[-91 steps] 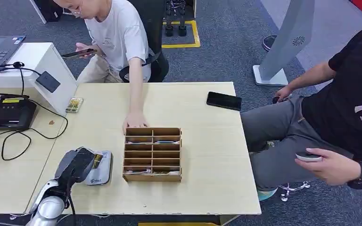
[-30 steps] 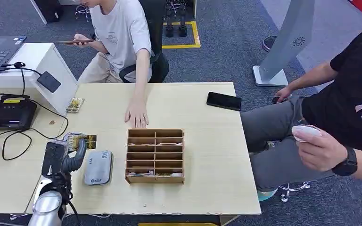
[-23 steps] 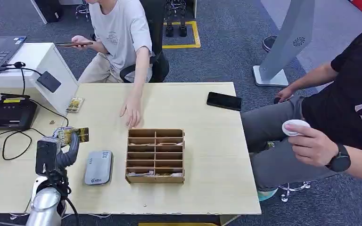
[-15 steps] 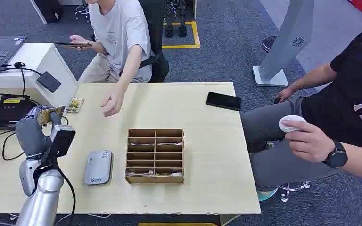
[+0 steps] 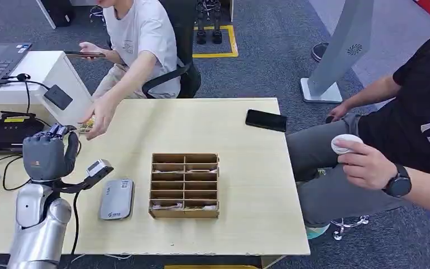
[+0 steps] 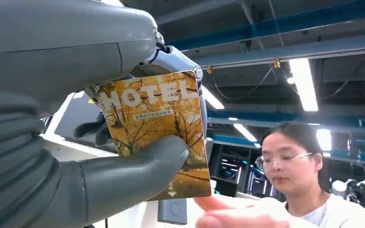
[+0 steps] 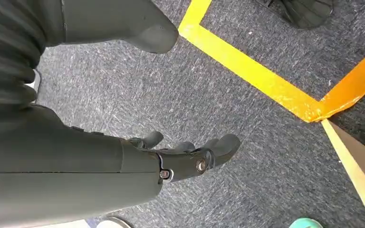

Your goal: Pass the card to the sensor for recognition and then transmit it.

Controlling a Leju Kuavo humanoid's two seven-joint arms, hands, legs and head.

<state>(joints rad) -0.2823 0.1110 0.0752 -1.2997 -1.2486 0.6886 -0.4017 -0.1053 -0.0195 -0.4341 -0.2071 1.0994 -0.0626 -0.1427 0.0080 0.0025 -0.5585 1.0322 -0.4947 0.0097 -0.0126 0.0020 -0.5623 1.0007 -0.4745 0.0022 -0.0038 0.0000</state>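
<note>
Orange hotel card (image 6: 154, 128) is pinched between thumb and fingers of the left hand (image 5: 47, 154), raised above the table's (image 5: 246, 224) left side, away from the grey sensor (image 5: 116, 199). A person's hand (image 5: 102, 116) reaches toward it. Judgement: handover remains; scanning cannot be confirmed. Right hand (image 7: 185, 156) hangs empty, fingers loosely apart.

On the counter (image 5: 246, 224), a compartment box (image 5: 183, 184) is sitting near the middle, with a flat reader (image 5: 116, 199) lying just to its left. A phone (image 5: 266, 120) is lying at the far right. The left robot hand (image 5: 47, 154) is hovering over the counter's left edge, with a person's hand (image 5: 100, 119) reaching in just beyond it.
</note>
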